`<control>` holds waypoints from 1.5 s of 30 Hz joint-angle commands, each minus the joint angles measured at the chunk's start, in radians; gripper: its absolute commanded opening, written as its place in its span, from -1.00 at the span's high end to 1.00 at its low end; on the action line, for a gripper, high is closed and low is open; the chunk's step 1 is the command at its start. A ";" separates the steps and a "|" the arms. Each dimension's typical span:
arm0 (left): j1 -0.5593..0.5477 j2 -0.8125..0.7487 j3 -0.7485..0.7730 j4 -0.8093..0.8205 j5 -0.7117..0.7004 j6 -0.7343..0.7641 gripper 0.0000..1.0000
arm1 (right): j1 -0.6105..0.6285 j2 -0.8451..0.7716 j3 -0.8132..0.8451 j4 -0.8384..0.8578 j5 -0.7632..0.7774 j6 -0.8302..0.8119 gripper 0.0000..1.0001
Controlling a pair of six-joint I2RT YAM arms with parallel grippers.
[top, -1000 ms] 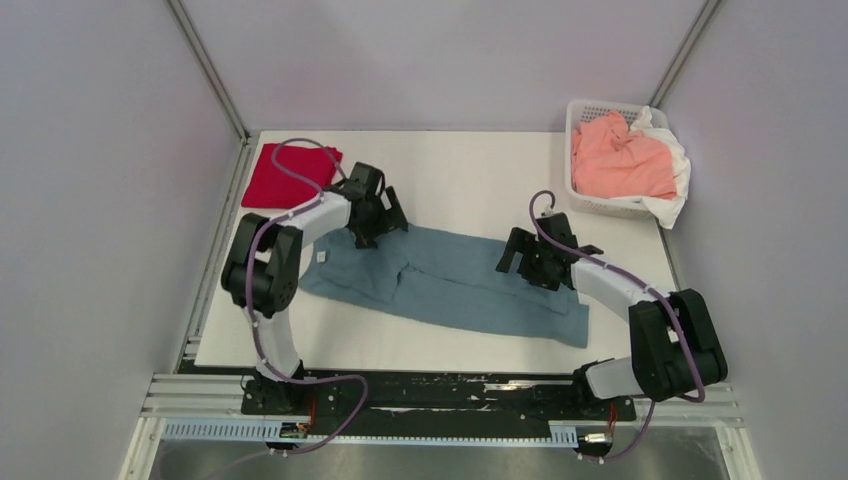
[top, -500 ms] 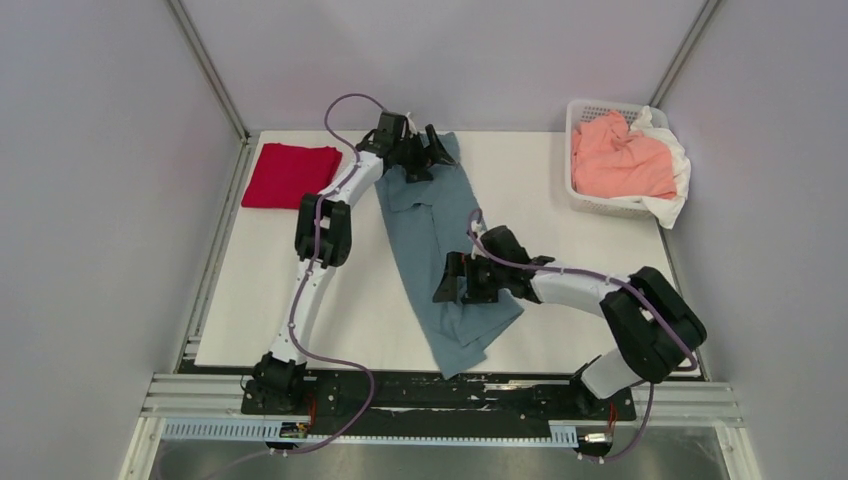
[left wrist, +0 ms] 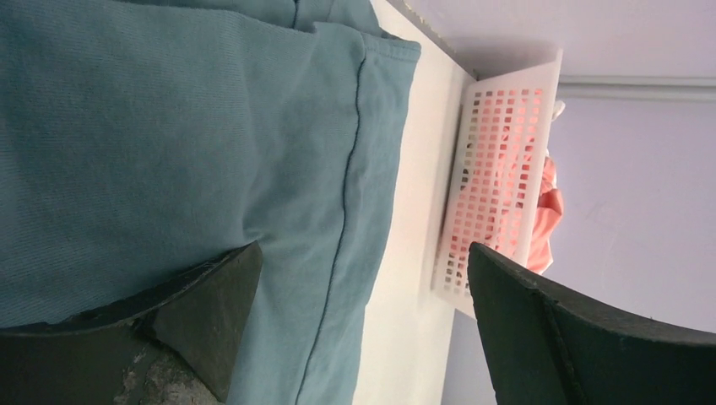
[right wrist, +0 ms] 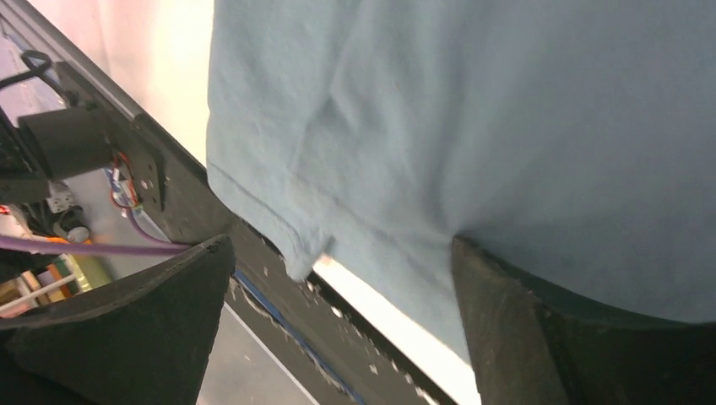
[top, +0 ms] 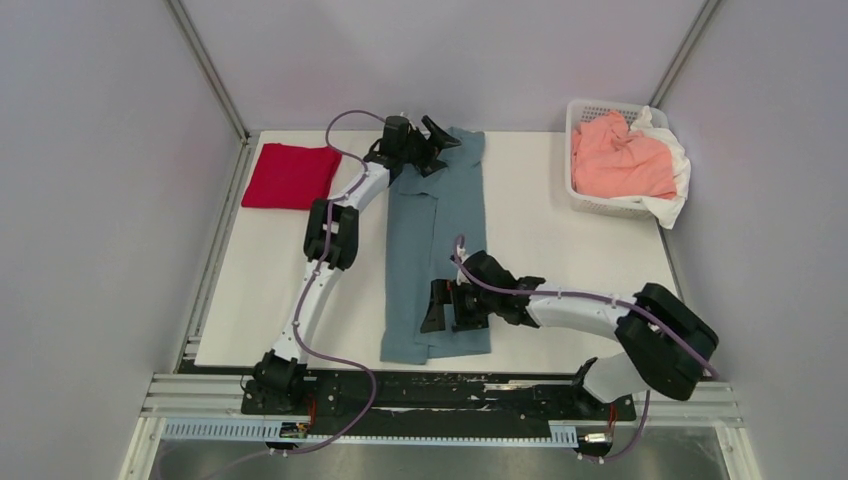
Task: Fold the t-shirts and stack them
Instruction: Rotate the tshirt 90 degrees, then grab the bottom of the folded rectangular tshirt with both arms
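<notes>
Folded red tee far-left on desk. My left gripper, jaws apart, over far end of teal tee, a long strip mid-desk. My right gripper, jaws apart, over its near end. Far right, pink tee in basket.

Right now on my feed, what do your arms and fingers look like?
The left arm and right arm have white links and bulky black joints, each trailing a purple cable. The fingers are broad, matte black, curved blades.
</notes>
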 commanded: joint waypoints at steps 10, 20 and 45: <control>0.010 -0.419 -0.075 -0.200 -0.060 0.300 -1.00 | -0.007 -0.570 -0.068 -0.370 0.302 -0.007 -1.00; -0.120 -1.316 -1.151 -0.296 -0.476 0.479 -1.00 | -0.028 -0.478 -0.088 -0.485 0.360 0.124 -0.83; -0.599 -1.967 -2.112 -0.400 -0.495 0.084 -0.69 | 0.065 -0.223 -0.078 -0.516 0.336 0.160 0.25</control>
